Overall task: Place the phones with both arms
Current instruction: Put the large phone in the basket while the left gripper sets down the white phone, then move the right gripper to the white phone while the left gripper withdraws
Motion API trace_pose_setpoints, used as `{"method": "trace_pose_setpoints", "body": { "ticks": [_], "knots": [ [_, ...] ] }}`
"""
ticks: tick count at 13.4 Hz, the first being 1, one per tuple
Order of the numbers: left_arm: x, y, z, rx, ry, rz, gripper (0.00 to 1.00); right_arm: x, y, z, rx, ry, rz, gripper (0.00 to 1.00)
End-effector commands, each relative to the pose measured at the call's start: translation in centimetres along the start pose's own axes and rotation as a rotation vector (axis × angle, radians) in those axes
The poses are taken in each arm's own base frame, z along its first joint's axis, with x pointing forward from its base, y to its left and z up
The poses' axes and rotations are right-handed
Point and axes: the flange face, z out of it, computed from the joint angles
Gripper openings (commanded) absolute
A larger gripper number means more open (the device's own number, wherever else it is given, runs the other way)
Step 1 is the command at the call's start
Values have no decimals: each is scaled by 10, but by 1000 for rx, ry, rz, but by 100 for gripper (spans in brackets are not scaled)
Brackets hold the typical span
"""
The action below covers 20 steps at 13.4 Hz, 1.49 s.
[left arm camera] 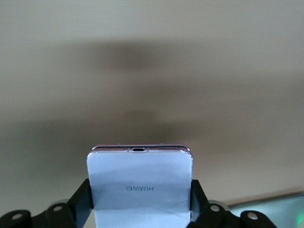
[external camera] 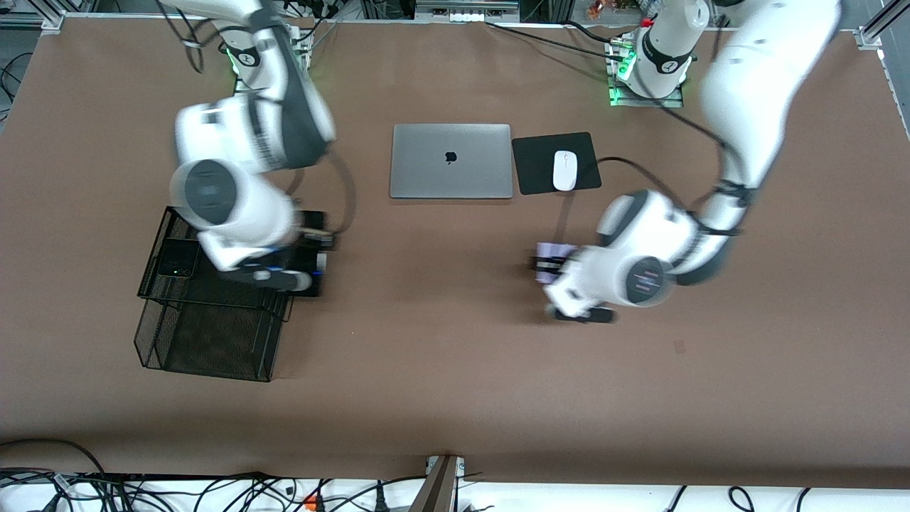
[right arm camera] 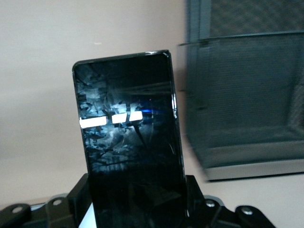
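Observation:
My right gripper [external camera: 316,245] is shut on a long black slab phone [right arm camera: 128,123], whose dark body [external camera: 311,283] shows beside the black mesh rack [external camera: 206,341] at the right arm's end of the table. A small squarish black flip phone [external camera: 178,257] lies in the rack's upper tray. In the right wrist view the mesh rack [right arm camera: 247,95] stands close beside the held phone. My left gripper [external camera: 544,267] is shut on a small white-pink flip phone [left arm camera: 140,183], held over bare brown table; its pale edge [external camera: 554,250] shows by the hand.
A closed grey laptop [external camera: 451,161] lies near the robots' bases at mid-table. Beside it a white mouse [external camera: 564,171] rests on a black pad [external camera: 533,153]. Brown table cover spreads between the two hands and toward the front camera.

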Motion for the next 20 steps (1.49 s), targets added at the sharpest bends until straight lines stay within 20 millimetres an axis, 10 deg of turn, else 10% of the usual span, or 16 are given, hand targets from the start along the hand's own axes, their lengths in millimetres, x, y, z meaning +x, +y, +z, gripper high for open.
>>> {"method": "trace_pose_setpoints", "body": {
  "ticks": [1, 4, 5, 7, 8, 9, 12, 16, 20],
  "knots": [
    [-7, 56, 44, -47, 65, -23, 15, -10, 74, 20, 53, -4, -64, 20],
    [-14, 87, 94, -35, 125, 1, 47, -1, 106, 64, 44, 54, -119, 20],
    [-17, 91, 102, -9, 131, 12, 99, 2, 110, 75, 38, 66, -111, 20],
    [-22, 95, 100, 8, 129, -3, 100, 9, 113, 90, 19, 70, -96, 24],
    [-23, 91, 85, 25, 119, -16, 100, 13, 115, 92, 15, 71, -90, 53],
    [-25, 83, 63, 59, 95, -26, 100, 13, 115, 92, 13, 68, -89, 100],
    [-29, 26, -51, 134, 68, -106, 100, 20, 115, 61, 26, 100, -98, 100],
    [-42, -94, -176, 287, 54, 22, 100, 12, 90, -32, 29, 37, -114, 100],
    [-83, -175, -299, 318, 173, 181, 100, -21, -6, -56, 50, 58, 13, 100]
  ]
}}
